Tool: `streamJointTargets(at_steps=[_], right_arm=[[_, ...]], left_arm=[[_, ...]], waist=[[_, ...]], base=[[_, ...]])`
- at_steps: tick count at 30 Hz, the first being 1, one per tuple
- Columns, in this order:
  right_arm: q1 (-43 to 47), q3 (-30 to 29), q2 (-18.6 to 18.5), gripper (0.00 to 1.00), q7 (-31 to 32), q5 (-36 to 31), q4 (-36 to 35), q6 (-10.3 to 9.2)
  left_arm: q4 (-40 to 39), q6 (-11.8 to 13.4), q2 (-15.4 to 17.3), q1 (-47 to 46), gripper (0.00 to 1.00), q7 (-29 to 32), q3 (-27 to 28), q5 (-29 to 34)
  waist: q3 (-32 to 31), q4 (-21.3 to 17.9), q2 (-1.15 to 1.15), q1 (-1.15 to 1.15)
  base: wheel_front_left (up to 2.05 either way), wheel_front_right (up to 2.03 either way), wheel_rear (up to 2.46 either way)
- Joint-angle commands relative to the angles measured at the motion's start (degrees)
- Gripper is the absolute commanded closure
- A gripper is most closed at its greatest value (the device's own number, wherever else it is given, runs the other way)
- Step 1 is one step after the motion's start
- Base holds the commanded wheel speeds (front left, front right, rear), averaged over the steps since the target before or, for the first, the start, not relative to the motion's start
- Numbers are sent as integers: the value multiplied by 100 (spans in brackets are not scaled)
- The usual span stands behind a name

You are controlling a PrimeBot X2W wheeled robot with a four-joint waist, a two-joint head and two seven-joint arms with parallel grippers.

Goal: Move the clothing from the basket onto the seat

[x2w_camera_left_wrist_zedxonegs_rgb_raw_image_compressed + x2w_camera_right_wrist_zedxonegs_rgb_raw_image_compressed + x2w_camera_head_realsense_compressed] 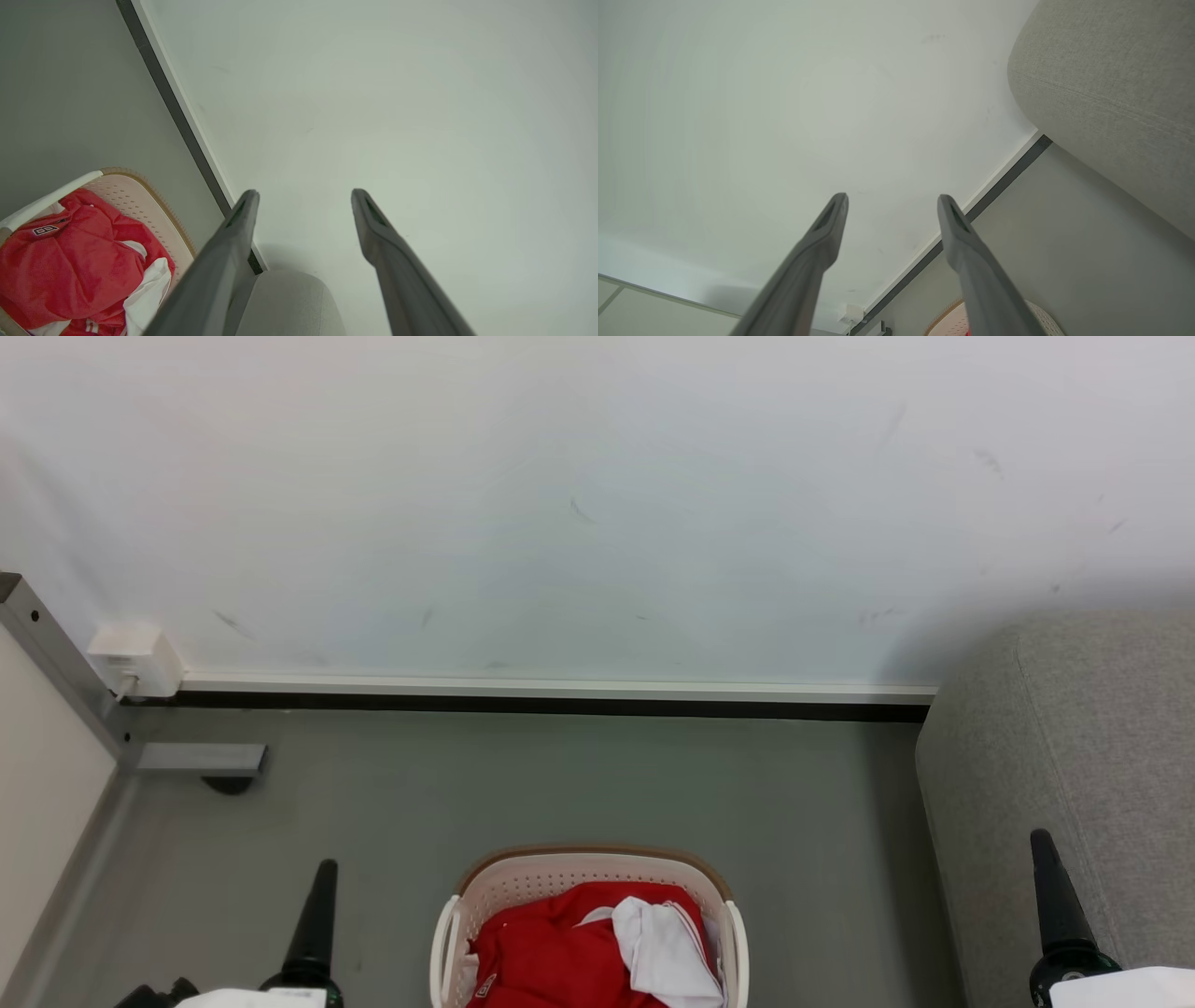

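A white wall (597,504) takes up the upper half of the head view. The light grey sofa (1074,784) stands at the right edge. At bottom centre, on the grey floor (560,784), the laundry basket (588,868) holds the red and white clothing (551,952), heaped together. The left gripper (303,196) and right gripper (892,200) both stand spread wide and empty above. I judge the reach comes first: come down over the heap, pinch a thick red fold, and lift clear of the rim before swinging towards the sofa.

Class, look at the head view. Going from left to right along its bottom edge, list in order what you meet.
left gripper → basket holding the clothing → seat
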Motion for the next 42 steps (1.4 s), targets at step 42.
streamJointTargets(at_steps=[42], right_arm=[[-109,651,-581,0,-802,-3911,-56,-7]], left_arm=[[-292,368,77,-48,0,-796,-571,4377]], waist=[[37,24,0,0]], base=[[0,0,0]])
